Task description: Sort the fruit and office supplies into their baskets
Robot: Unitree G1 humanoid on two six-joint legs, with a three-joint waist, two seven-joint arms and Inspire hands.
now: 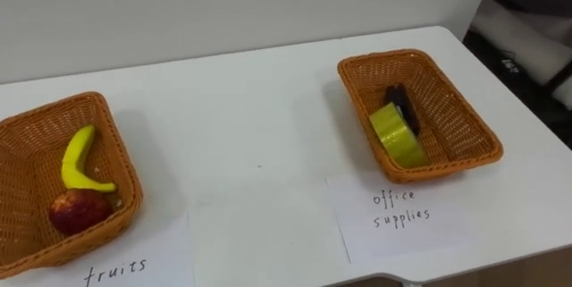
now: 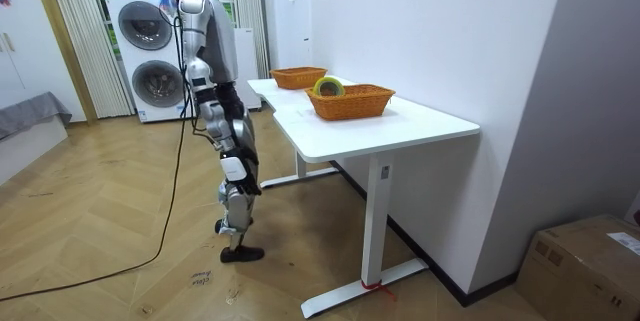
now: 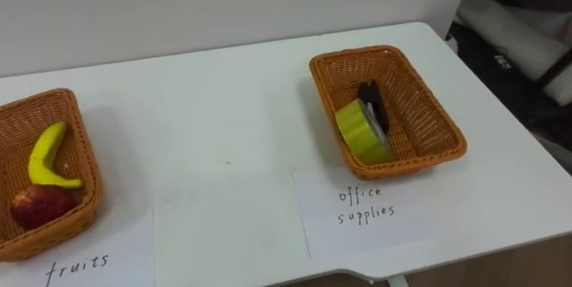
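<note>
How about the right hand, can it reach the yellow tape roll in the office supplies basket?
Probably yes: the tape roll lies exposed in the open basket on the robot's right, set back from the table's front edge, with nothing covering it.

Two woven wicker baskets, left (image 1: 36,135) and right (image 1: 456,108), sit on a smooth matt white worktop (image 1: 250,117); the yellow tape roll (image 1: 398,135) looks glossy.

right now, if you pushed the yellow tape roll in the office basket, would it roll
Probably a little: the yellow tape roll stands on its round edge. The basket walls should stop it quickly. Its glossy surface may be slippery to grip.
</note>
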